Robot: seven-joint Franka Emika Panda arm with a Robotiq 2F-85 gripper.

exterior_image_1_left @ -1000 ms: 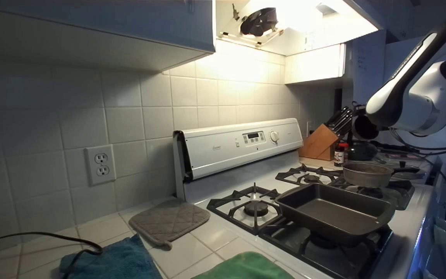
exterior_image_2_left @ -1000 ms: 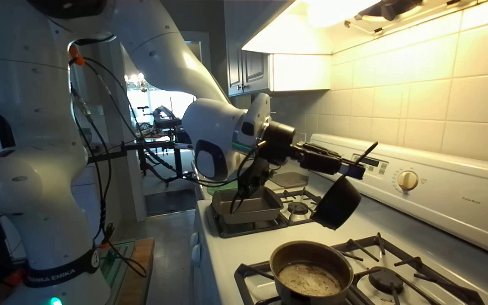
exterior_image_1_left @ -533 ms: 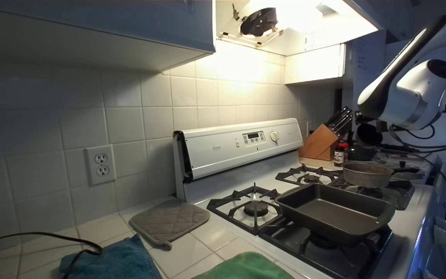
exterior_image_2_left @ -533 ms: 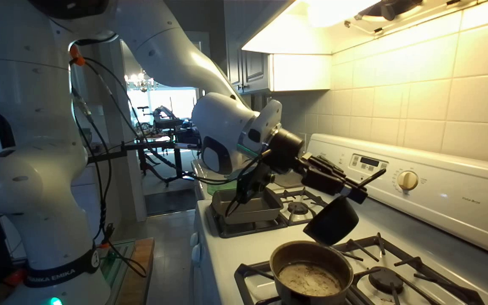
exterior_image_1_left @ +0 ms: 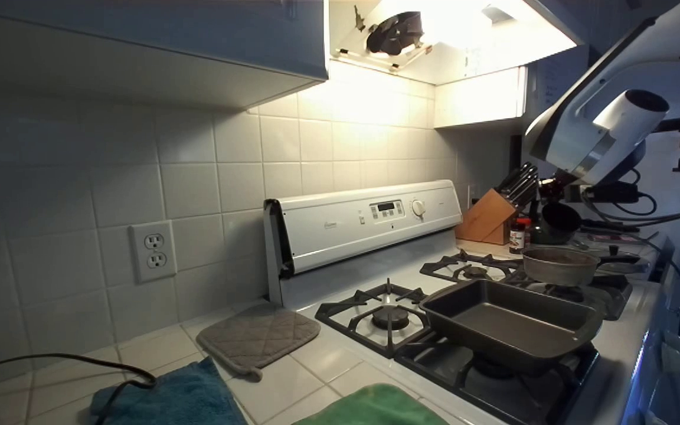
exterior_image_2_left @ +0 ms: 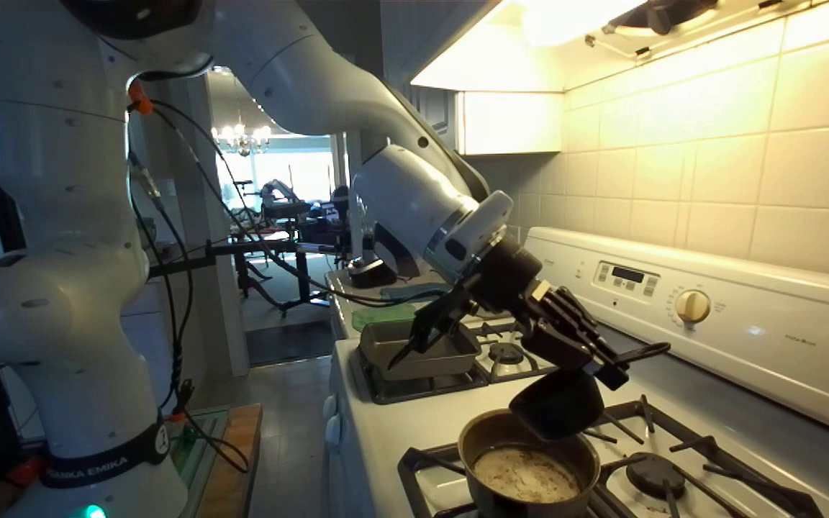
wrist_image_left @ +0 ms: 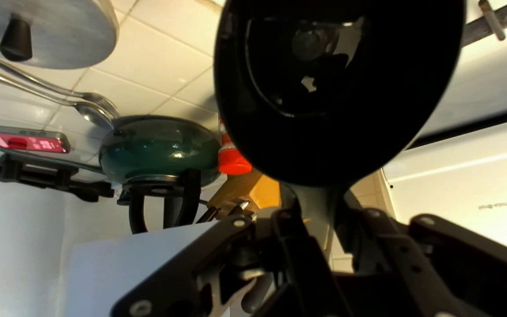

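Observation:
My gripper (exterior_image_2_left: pixel 605 370) is shut on the handle of a black handled bowl (exterior_image_2_left: pixel 557 404). The handle sticks out past the fingertips, and the bowl hangs tilted below them. In an exterior view the bowl overlaps the far rim of a saucepan (exterior_image_2_left: pixel 483 435) with pale brown residue on its bottom; I cannot tell whether they touch. The saucepan also shows in an exterior view (exterior_image_1_left: pixel 558 270), with the black bowl (exterior_image_1_left: pixel 561 218) behind and above it. In the wrist view the bowl's dark, glossy inside (wrist_image_left: pixel 337 97) fills the top, and its handle runs between the fingers (wrist_image_left: pixel 317 211).
A dark baking pan (exterior_image_1_left: pixel 517 321) sits on a front burner; a knife block (exterior_image_1_left: pixel 487 218) and spice bottles (exterior_image_1_left: pixel 517 236) stand behind the stove. The wrist view shows a green pot (wrist_image_left: pixel 161 147) and a lid (wrist_image_left: pixel 60 33). The stove's back panel (exterior_image_2_left: pixel 760 309) rises beside the gripper.
The arm has reached further over the stove and pitched down. The gripper and black bowl have lowered towards the saucepan, the bowl now overlapping its rim in view. The grip has not visibly changed.

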